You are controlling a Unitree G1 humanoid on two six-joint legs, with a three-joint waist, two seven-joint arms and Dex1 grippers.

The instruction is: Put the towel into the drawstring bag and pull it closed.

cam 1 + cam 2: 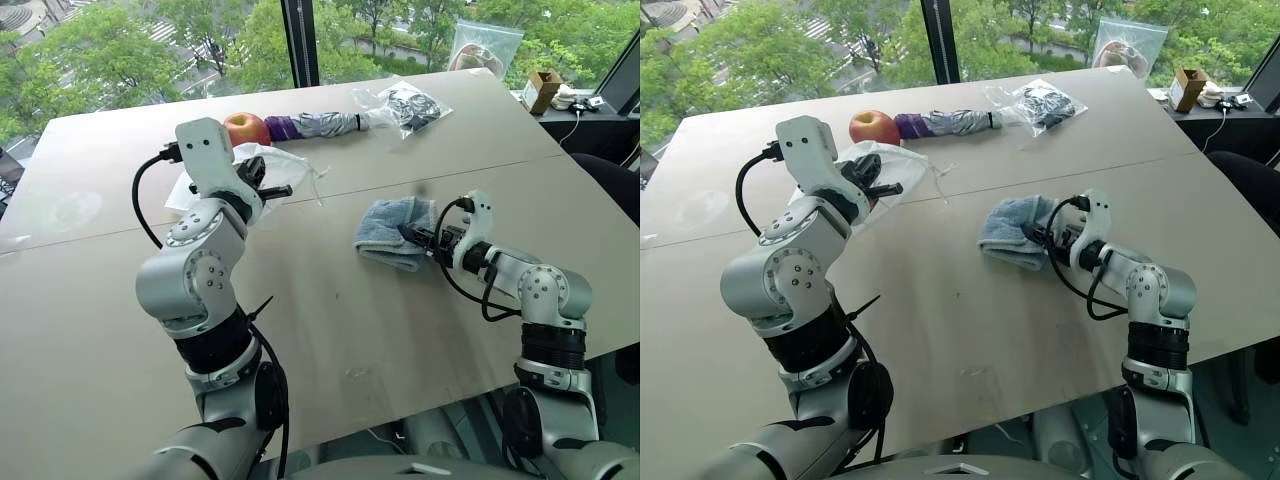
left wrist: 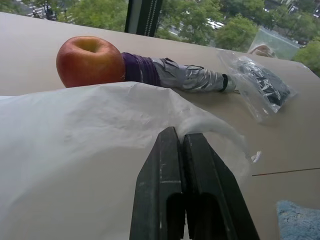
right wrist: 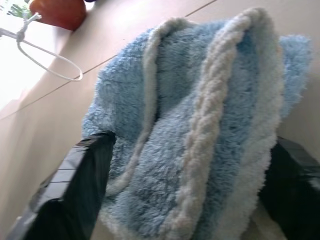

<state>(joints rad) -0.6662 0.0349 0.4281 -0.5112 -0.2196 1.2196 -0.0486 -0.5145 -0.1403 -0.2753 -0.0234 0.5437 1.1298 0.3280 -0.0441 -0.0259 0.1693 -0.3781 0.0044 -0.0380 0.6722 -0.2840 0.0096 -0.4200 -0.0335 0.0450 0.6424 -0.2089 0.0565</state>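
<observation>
Two head views agree: towel (image 1: 392, 232) lies folded right of centre on the table (image 1: 330, 320), right gripper (image 1: 418, 238) at its edge; drawstring bag (image 1: 902, 165) sits upper left beside an apple (image 1: 873, 127). Left wrist view: left gripper (image 2: 181, 150) jaws shut, over the bag; right wrist view: fingers (image 3: 75, 185) spread, flanking the towel, not yet clamping it.

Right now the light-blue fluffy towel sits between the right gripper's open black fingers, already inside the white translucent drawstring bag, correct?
Not inside. The light-blue fluffy towel lies on the table between the right gripper fingers, apart from the white translucent drawstring bag, as the right eye view shows.
</observation>
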